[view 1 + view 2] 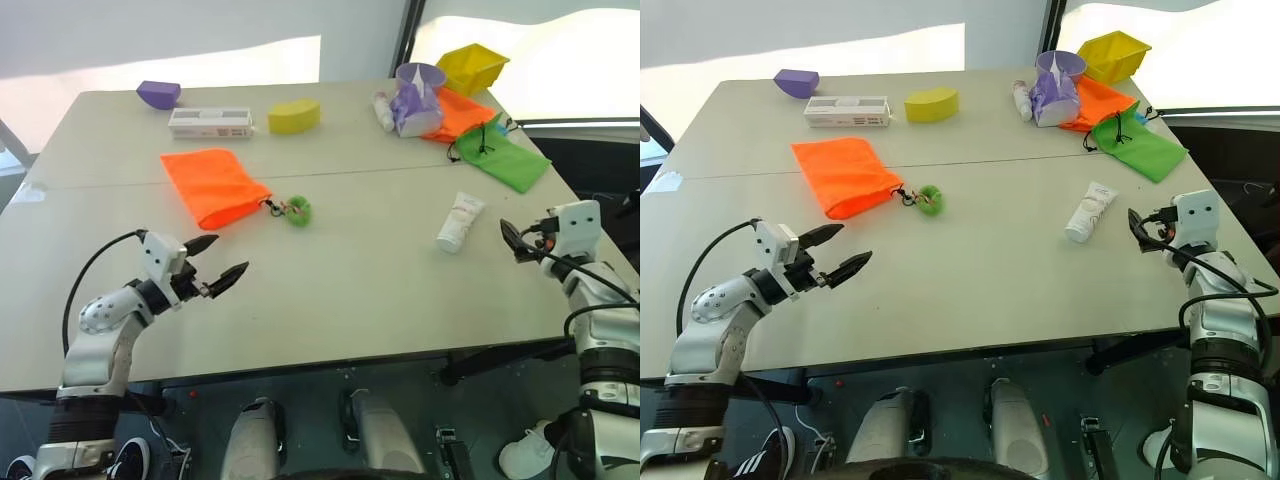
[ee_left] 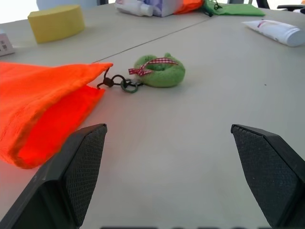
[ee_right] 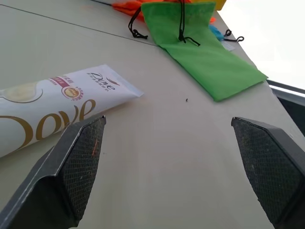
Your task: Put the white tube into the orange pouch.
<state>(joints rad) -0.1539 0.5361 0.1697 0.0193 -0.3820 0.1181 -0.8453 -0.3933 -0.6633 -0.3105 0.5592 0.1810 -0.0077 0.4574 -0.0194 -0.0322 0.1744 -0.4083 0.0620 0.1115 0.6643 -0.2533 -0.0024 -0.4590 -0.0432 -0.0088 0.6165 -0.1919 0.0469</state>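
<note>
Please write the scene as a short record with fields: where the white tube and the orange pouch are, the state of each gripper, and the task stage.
white tube: white tube lies flat on the table, right side, not held
orange pouch: orange pouch lies flat, left of centre, its green pom beside it
left gripper: left gripper open, empty, near the pouch
right gripper: right gripper open, empty, close to the tube
stage: tube not yet picked up

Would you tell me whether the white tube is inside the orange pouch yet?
Out: the white tube lies on the table, well apart from the orange pouch.
</note>
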